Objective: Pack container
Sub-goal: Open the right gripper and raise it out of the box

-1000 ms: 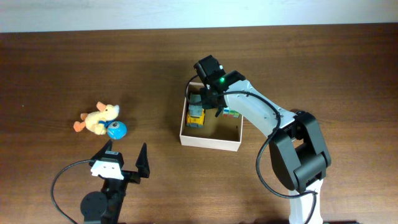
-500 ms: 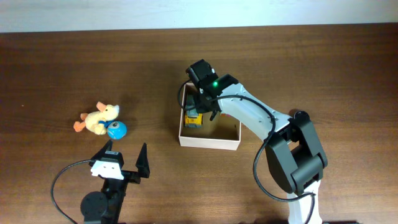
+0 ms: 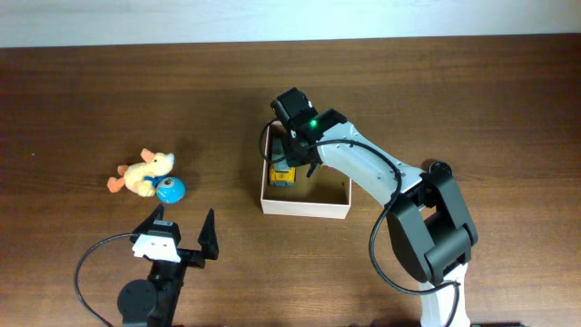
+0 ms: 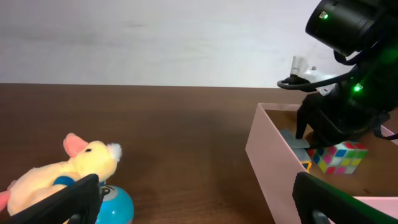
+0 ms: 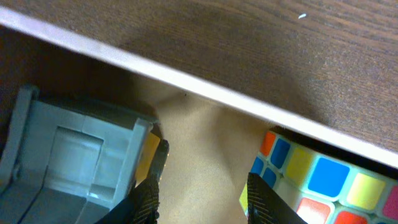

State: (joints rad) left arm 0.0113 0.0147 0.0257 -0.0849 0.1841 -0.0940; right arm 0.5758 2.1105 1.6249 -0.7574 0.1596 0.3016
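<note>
The shallow square container [image 3: 306,209], white-walled and tan cardboard inside, sits on the brown wooden surface [image 3: 454,91]. The right end effector [image 5: 199,198] hangs inside it, fingers slightly apart (nothing between them), beside a grey-and-yellow toy truck [image 5: 74,162]. The left end effector [image 3: 184,232] is spread wide and empty.

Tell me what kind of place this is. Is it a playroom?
Probably a robot test bench, not a playroom: a left arm and a right arm stand at a wooden table by a plain white wall, with a plush duck and a container.
</note>
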